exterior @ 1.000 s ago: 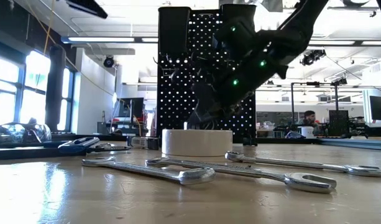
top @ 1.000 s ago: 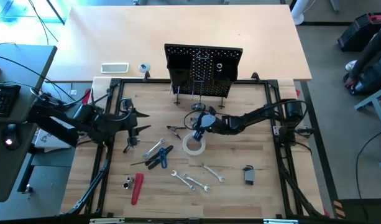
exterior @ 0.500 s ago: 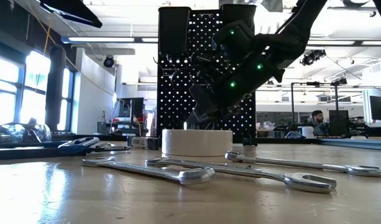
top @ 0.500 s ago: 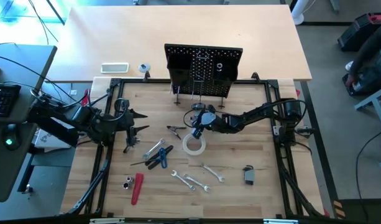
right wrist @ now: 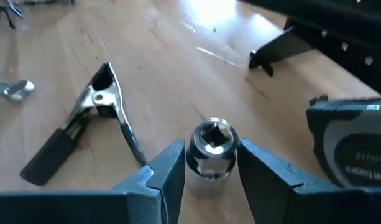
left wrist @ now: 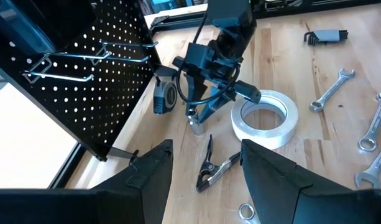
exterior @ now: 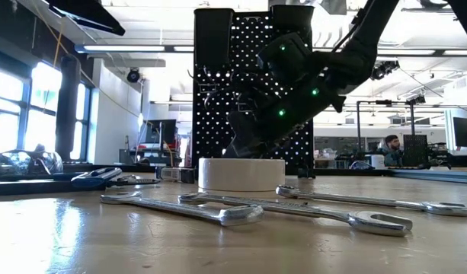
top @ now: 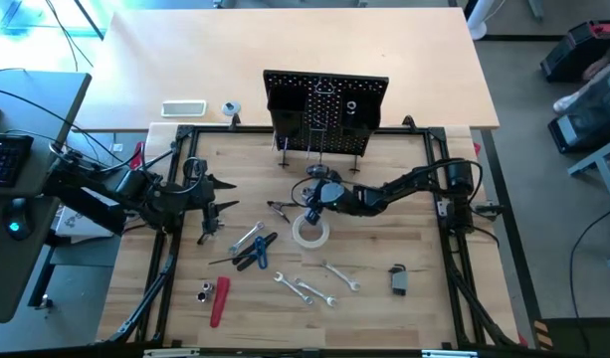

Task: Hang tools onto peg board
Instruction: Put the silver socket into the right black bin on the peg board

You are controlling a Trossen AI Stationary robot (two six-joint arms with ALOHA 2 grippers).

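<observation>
My right gripper (right wrist: pixel 204 163) is low over the tabletop (top: pixel 384 249), its fingers part open around a small silver socket (right wrist: pixel 209 149). Just beside lie a spring clamp (right wrist: pixel 84 121) and the tape measure (right wrist: pixel 352 146) — the white tape roll (top: pixel 309 230) is near. Farther stands the peg board (top: pixel 326 109). My left gripper (top: pixel 217 194) waits released, well apart.

- A pale wooden table (top: pixel 285 40) fills the upper middle of the high view, beyond the slatted work table (top: pixel 384 249).
- A keyboard (top: pixel 6 159) sits on a dark desk at the left edge.
- Bright windows (exterior: pixel 12 106) fill the left of the low view.
- Ceiling lights (exterior: pixel 134 49) run across its upper left.
- A person (exterior: pixel 391 148) sits at its far right.
</observation>
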